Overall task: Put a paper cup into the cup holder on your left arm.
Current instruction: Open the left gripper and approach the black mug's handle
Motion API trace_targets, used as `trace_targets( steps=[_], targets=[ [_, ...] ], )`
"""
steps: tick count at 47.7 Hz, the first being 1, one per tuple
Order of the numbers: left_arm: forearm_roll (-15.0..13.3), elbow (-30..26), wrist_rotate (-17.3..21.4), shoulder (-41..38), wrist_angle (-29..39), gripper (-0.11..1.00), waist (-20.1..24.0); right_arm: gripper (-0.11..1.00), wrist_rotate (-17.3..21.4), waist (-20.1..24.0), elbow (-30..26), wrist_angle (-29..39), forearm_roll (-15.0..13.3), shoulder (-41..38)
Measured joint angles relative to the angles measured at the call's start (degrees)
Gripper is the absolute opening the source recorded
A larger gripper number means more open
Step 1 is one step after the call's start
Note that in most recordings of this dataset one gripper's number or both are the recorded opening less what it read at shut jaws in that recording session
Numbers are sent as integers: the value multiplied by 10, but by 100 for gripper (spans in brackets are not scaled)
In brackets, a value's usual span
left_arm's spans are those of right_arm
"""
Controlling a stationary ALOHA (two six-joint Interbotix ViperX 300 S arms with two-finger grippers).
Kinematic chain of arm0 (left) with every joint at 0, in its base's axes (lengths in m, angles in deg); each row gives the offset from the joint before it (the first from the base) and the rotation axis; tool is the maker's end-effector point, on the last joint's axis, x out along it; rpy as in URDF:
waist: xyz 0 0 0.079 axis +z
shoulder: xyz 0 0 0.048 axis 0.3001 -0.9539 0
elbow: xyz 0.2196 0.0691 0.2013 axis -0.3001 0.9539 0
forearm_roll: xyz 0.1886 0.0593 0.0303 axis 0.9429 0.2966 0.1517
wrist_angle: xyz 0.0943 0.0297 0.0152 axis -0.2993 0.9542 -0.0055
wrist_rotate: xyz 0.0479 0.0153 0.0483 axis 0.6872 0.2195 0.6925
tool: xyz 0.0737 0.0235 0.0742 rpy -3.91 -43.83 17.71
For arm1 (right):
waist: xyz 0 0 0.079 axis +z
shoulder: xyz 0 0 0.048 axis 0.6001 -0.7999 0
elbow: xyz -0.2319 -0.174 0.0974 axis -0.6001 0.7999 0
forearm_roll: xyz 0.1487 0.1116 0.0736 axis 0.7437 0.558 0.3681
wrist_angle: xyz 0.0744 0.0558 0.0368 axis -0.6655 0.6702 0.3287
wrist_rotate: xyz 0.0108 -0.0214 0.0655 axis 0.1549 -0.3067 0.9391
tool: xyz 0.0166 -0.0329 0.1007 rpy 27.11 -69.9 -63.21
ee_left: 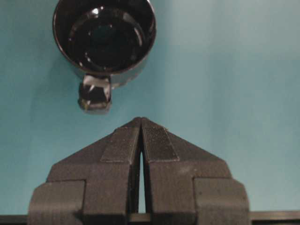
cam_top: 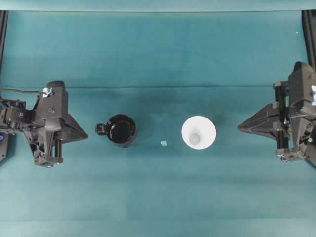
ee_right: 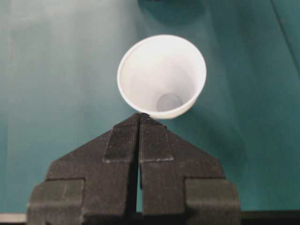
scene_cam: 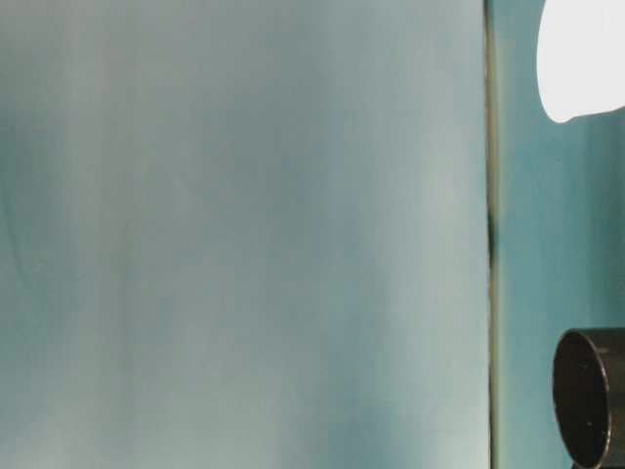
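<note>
While both grippers sit pinched together, empty: paper cup (cam_top: 198,132) stands upright mid-table, right of cup holder (cam_top: 121,130), apart. You spread right gripper (ee_right: 139,116) first, approach rim level, pinch wall lightly; left gripper (ee_left: 141,120) faces holder handle.

1. A teal worktop (cam_top: 158,54) fills the overhead view from edge to edge.
2. A faint horizontal crease in the worktop's covering runs across the upper middle of the overhead view.
3. A tiny pale scrap (cam_top: 164,143) lies on the worktop near the centre of the overhead view.
4. Dark vertical frame bars (cam_top: 3,29) stand at the upper left and upper right corners.
5. In the table-level view, a blurred pale teal panel (scene_cam: 244,234) covers most of the frame.
</note>
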Motion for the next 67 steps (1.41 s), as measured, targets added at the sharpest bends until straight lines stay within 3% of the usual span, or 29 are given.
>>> trace_targets(
  steps=[6, 15, 20, 33, 45, 54, 67],
  targets=[
    [0, 0, 0, -1, 9, 19, 0, -1, 1, 0, 0, 11, 0, -4],
    [0, 4, 2, -1, 12, 75, 7, -1, 0, 0, 0, 34, -2, -4],
    [0, 5, 6, -10, 9, 96, 7, -1, 0, -4, 0, 40, -4, -4],
    [4, 6, 14, -73, -29, 94, 8, -1, 1, -4, 0, 50, -4, -4],
    [4, 3, 55, -130, -83, 94, 36, -1, 0, -4, 0, 62, -4, -4],
    [4, -11, 94, -149, -91, 94, 40, -1, 1, -4, -1, 69, -4, -4],
    [4, -26, 106, -160, -94, 94, 45, -1, 1, -4, 0, 72, -4, -4]
  ],
)
